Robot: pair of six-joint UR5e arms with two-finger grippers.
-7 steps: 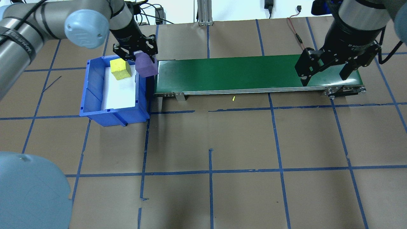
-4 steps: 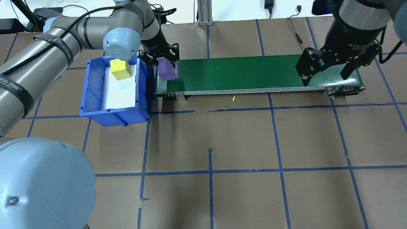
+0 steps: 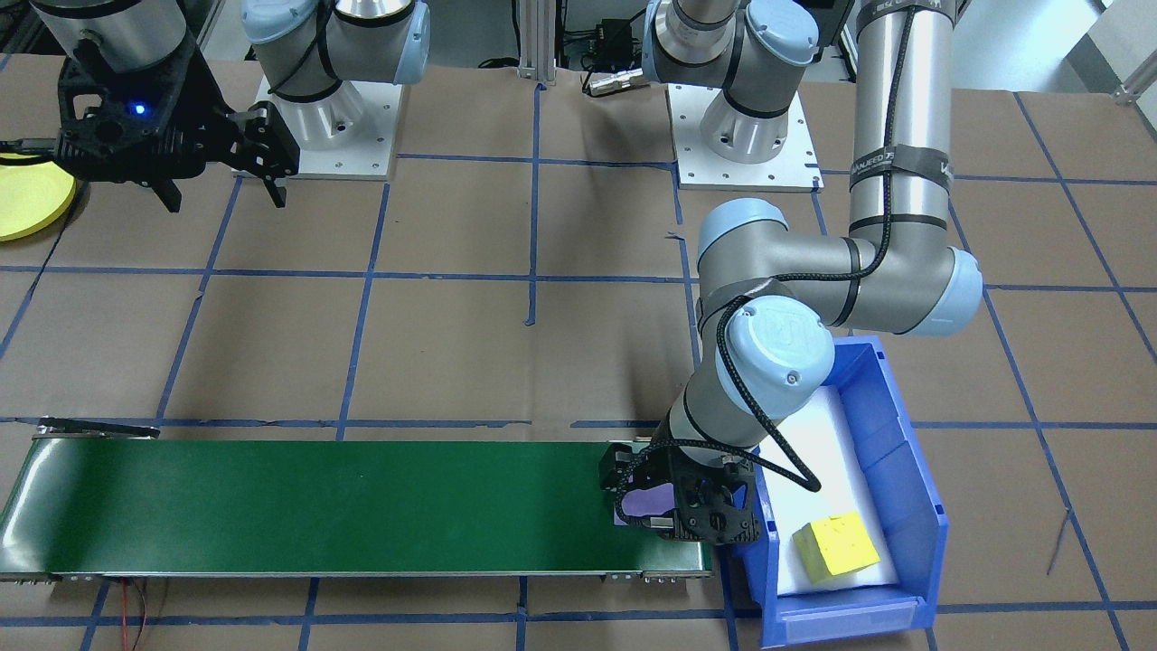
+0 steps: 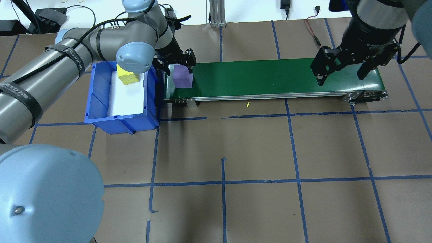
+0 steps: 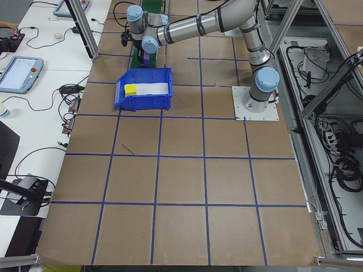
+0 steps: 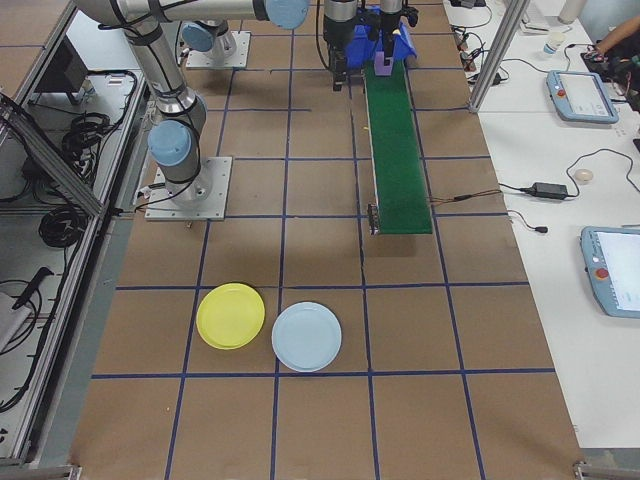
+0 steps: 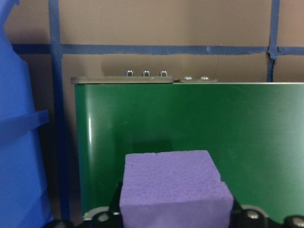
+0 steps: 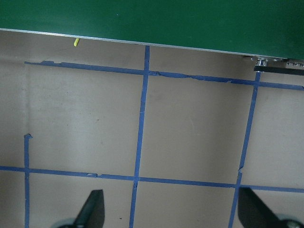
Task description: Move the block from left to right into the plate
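Purple block carried from bin edge onto belt's left end

The purple block [image 4: 182, 76] has been shifted rightward by the left gripper [image 4: 177, 65], from over the blue bin [image 4: 101, 101]'s right wall to the left end of the green conveyor belt [image 4: 263, 76], and lowered there, now squared up rather than tilted. The right gripper [image 4: 344, 69] has been moved slightly, still above the floor in front of the belt.
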